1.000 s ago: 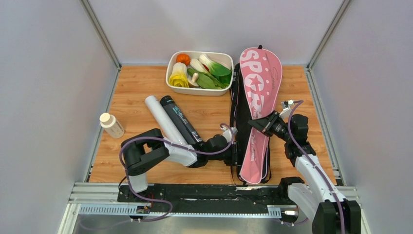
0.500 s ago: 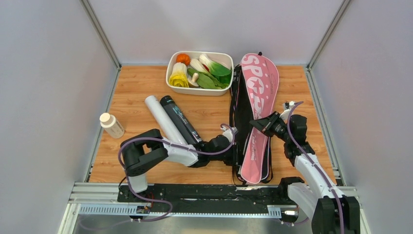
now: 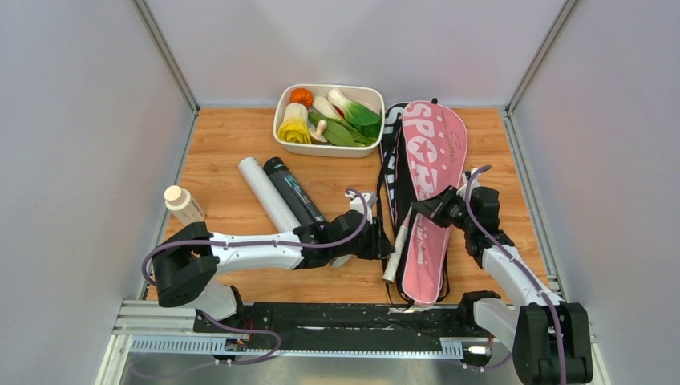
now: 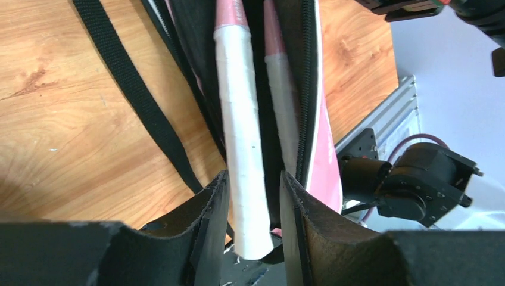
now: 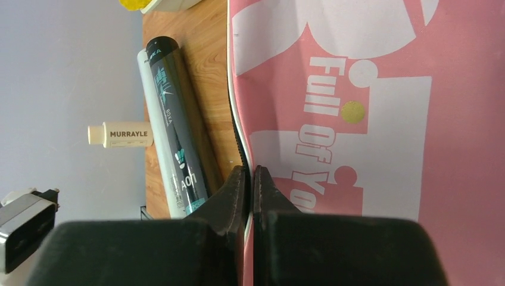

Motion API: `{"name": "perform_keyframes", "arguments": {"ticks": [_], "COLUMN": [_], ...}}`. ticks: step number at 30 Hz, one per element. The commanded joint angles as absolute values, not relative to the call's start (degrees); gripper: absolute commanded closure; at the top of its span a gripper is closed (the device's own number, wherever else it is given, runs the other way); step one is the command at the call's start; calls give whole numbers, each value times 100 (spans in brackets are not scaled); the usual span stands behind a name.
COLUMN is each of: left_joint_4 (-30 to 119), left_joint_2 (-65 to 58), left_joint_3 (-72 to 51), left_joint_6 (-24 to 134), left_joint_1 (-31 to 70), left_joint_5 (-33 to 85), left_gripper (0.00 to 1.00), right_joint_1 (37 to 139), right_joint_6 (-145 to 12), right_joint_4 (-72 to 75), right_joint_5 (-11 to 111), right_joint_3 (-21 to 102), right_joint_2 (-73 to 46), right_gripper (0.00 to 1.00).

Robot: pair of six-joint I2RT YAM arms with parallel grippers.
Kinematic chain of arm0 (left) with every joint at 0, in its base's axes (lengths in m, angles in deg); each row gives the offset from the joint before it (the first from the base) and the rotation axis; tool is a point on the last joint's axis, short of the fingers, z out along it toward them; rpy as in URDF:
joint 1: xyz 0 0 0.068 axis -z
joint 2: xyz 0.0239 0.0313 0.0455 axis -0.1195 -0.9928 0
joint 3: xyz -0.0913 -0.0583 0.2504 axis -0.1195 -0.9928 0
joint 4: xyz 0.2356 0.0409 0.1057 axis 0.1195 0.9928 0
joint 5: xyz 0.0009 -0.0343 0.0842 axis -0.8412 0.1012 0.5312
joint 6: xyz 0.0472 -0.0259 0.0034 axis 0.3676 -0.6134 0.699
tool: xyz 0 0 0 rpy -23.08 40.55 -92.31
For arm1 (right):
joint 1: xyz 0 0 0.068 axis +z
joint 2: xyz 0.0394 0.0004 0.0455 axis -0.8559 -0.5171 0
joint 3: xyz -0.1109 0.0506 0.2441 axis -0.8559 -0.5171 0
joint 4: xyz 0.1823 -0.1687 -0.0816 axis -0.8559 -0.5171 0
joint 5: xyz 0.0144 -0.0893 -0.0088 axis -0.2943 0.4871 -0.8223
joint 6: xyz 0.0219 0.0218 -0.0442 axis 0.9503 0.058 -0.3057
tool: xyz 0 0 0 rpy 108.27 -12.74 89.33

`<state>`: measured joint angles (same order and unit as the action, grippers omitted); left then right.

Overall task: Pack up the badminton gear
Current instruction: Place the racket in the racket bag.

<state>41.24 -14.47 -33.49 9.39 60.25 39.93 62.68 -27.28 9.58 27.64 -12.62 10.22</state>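
Working over a wooden table (image 3: 232,144). Pinching the left edge of the pink "SPORT" cover (image 3: 437,152) with the right claw (image 5: 250,170), its two fingers pressed flat together on the fabric, roughly midway along the cover. Running from that claw away toward the back wall and back toward the arm bases. Pinning nothing else there.

Leaving the black cover (image 3: 391,172) lying under the pink one, peeking out as a dark strip between the two claws, with a black strap (image 4: 137,101) trailing onto the wood just left of the left claw (image 4: 254,174).

Finding the white tray (image 3: 278,120) of toy vegetables (image 3: 341,120) well ahead of the left claw, by the back wall and near the head end of the covers.

Finding the white tube (image 3: 265,192) and the black tube (image 3: 295,192) lying side by side and touching, left of the left claw and slanting away from it, the black one nearer.

Holding the left claw part open at a white-wrapped racquet handle (image 4: 241,119), one finger on each side and the butt end sitting between them. Slanting out of the covers' open side, between the two claws. Showing a second white-wrapped handle (image 4: 280,101) just right of the first one, tucked inside the zip opening.

Spotting the small white bottle (image 3: 183,205) well off to the left of the left claw, beyond both tubes.
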Motion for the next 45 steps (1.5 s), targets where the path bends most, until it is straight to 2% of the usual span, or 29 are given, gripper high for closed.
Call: {"name": "perform_keyframes", "arguments": {"ticks": [1, 8, 11, 19, 27, 29, 37, 45], "left_joint_4": [4060, 4206, 3673, 2143, 2066, 2344, 3909, 3754], "left_joint_2": [-1569, -2196, -2427, -3484, -3542, -3339, -2476, -2221], "left_joint_3": [-3325, -2832, -2870, -2836, -2955, -2973, -2873, -3279], "left_joint_6": [1094, 1391, 1426, 887, 892, 1002, 1007, 723], "left_joint_1": [6046, 6030, 6029, 6029, 6029, 6016, 5993, 5991], "left_joint_5": [4104, 3569, 2976, 1962, 2037, 2201, 3127, 3316], "left_gripper": [58, 55, 54, 68, 71, 69, 63, 61], "right_joint_1": [6247, 6255, 6255, 6242, 6246, 6246, 6239, 6237], "right_joint_6": [-2625, -2473, -2447, -2258, -2437, -2542, -2795, -2820], "right_joint_4": [1400, 1404, 1392, 1487, 1537, 1467, 1312, 1330], "right_joint_5": [2475, 2302, 2300, 2167, 2423, 2554, 2909, 2865], "right_joint_3": [-1068, -1075, -1056, -1066, -1338, -1340, -1461, -1424], "right_joint_2": [1063, 1283, 1348, 1302, 1195, 1195, 1037, 955], "right_gripper": [100, 100, 100, 100, 100, 100, 88, 88]}}
